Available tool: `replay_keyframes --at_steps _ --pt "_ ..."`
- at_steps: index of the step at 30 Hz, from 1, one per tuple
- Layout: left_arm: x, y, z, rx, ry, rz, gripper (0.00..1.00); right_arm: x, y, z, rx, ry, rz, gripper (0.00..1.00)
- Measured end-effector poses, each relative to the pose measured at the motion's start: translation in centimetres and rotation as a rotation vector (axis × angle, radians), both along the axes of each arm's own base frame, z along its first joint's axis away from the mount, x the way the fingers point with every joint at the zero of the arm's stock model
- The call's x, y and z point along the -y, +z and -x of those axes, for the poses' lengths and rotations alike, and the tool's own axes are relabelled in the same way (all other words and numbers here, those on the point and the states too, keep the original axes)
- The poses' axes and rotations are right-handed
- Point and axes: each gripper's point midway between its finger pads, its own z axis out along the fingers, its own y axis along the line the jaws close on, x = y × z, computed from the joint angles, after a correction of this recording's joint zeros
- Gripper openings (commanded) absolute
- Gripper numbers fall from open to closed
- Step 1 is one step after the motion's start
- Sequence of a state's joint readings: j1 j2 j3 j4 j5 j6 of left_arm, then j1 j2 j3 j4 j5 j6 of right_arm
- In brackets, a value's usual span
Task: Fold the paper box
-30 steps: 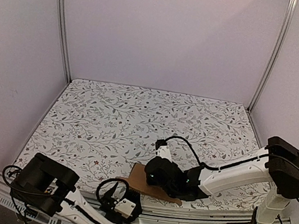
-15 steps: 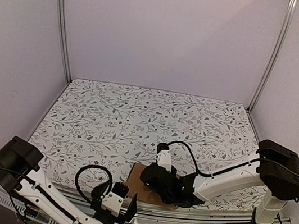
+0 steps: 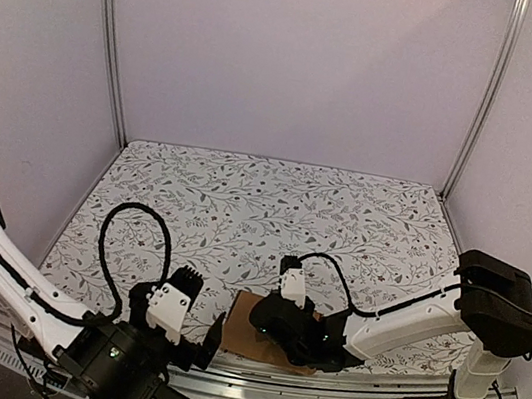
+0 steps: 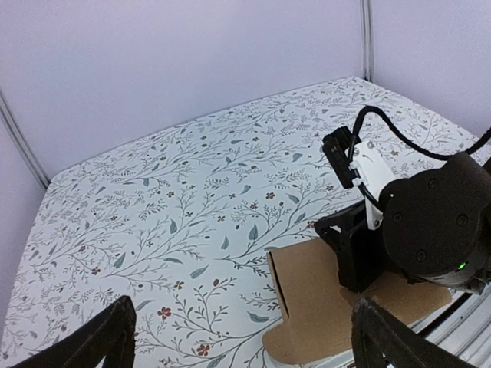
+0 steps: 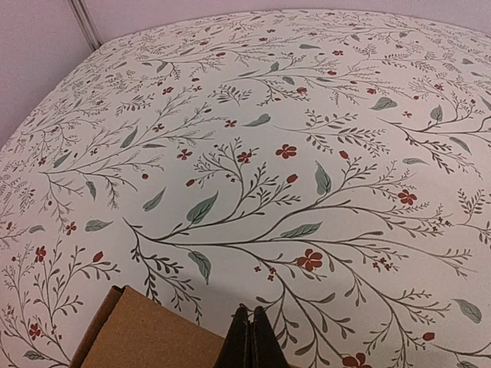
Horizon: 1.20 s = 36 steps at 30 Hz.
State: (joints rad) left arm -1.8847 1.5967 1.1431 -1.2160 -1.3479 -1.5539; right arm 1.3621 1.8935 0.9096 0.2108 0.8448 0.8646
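The paper box (image 3: 243,330) is a flat brown cardboard piece lying at the table's near edge, with a rounded tab toward the front. It also shows in the left wrist view (image 4: 322,295) and at the bottom left of the right wrist view (image 5: 146,337). My right gripper (image 3: 276,325) is shut, its fingertips (image 5: 249,337) together and resting on the box near its far edge; it is the black block on the box in the left wrist view (image 4: 360,245). My left gripper (image 3: 180,328) is open wide and empty, hovering just left of the box; its fingers (image 4: 103,341) frame the bottom corners.
The floral tablecloth (image 3: 243,216) covers the table. Metal rails (image 3: 336,398) run along the near edge under the box. White walls with metal posts (image 3: 108,43) close in the back and sides. A black cable (image 3: 133,239) loops up from the left arm.
My left arm has swung up and out to the left, and its gripper has risen from the front rail to beside the box. My right gripper stayed at the same place on the box.
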Motion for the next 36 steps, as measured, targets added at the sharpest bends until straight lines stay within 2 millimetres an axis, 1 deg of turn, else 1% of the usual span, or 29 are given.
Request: replay_keyframes --at_steps 4,8,11,16,22,27,32,35,36 --pt "-0.7 0.2 -1.2 -0.060 -0.022 -0.025 0.96 0.0 0.0 0.0 0.002 -0.001 -0.002 0.00" --pt "-1.4 -1.3 -3.1 -0.158 -0.050 -0.015 0.97 0.1 0.0 0.1 0.004 -0.002 -0.005 0.00" --pt "-1.4 -2.5 -4.3 -0.217 -0.085 -0.005 0.98 0.2 0.0 0.2 0.004 0.000 -0.004 0.00" --pt "0.0 -4.3 -5.8 -0.324 -0.160 0.033 0.98 0.4 0.1 0.4 0.000 0.010 0.000 0.00" --pt "0.7 -6.8 -8.9 -0.461 -0.208 0.122 0.97 0.7 0.2 0.8 -0.014 0.035 0.017 0.00" --pt "2.2 -8.7 -10.6 -0.596 -0.279 0.208 0.95 0.7 0.1 1.0 -0.019 0.052 0.031 0.00" --pt "3.8 -10.4 -10.7 -0.724 -0.370 0.266 0.91 0.7 0.1 1.0 -0.018 0.059 0.039 0.00" --pt "4.1 -12.0 -10.8 -0.810 -0.395 0.290 0.83 0.7 0.1 1.0 -0.018 0.063 0.043 0.00" --pt "4.1 -12.5 -10.8 -0.840 -0.400 0.294 0.82 0.7 0.1 1.0 -0.017 0.065 0.046 0.00"
